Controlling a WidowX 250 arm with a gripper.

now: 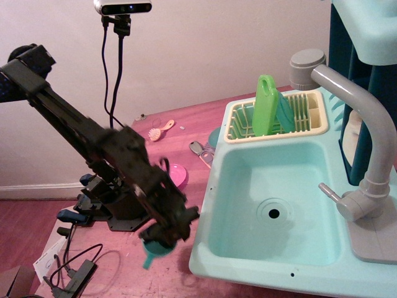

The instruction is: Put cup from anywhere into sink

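Observation:
The small teal cup (153, 251) hangs from my black gripper (162, 236), lifted above the pink table just left of the sink's front left corner. The gripper is shut on the cup's rim, and the cup's handle points down and left. The light-aqua sink (231, 205) sits to the right, with a round drain hole (273, 213) in its basin and a grey faucet (366, 124) on its right side. The arm is blurred with motion.
A cream dish rack (239, 133) with a green board (268, 104) stands behind the basin. A pink plate (178, 174), a small pink brush (162, 130) and a grey utensil (200, 149) lie on the table. Cables and the arm's base (102, 211) are at left.

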